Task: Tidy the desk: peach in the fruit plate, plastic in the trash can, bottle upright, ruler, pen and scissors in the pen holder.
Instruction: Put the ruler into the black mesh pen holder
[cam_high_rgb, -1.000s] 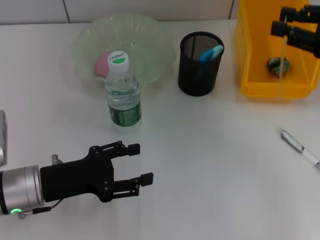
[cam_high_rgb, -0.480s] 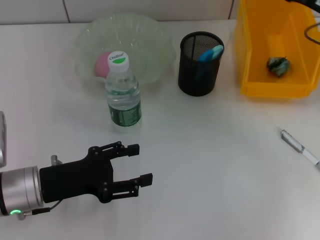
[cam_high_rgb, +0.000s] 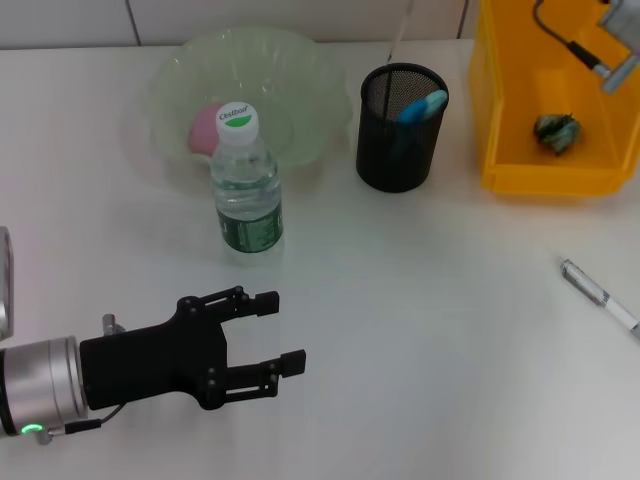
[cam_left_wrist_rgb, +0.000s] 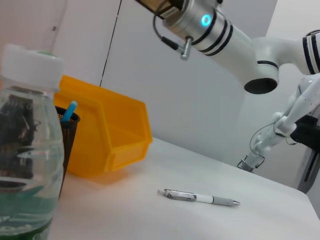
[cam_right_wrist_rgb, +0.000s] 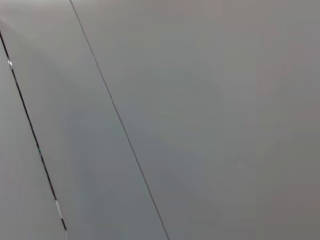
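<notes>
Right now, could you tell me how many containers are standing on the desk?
3: the green fruit plate at the back, the black mesh pen holder to its right, and the yellow trash can farthest right. None looks hidden.

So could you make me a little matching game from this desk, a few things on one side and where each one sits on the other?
Things:
1. peach
2. crumpled plastic
3. pen
4. bottle

Places:
A. lying flat on the bare desk, on the robot's right
B. standing upright just in front of the fruit plate
C. inside the yellow trash can
D. in the pale green fruit plate

Pairs: 1-D, 2-C, 3-A, 4-B

The left hand is open, low over the desk nearer the robot than the bottle.
</notes>
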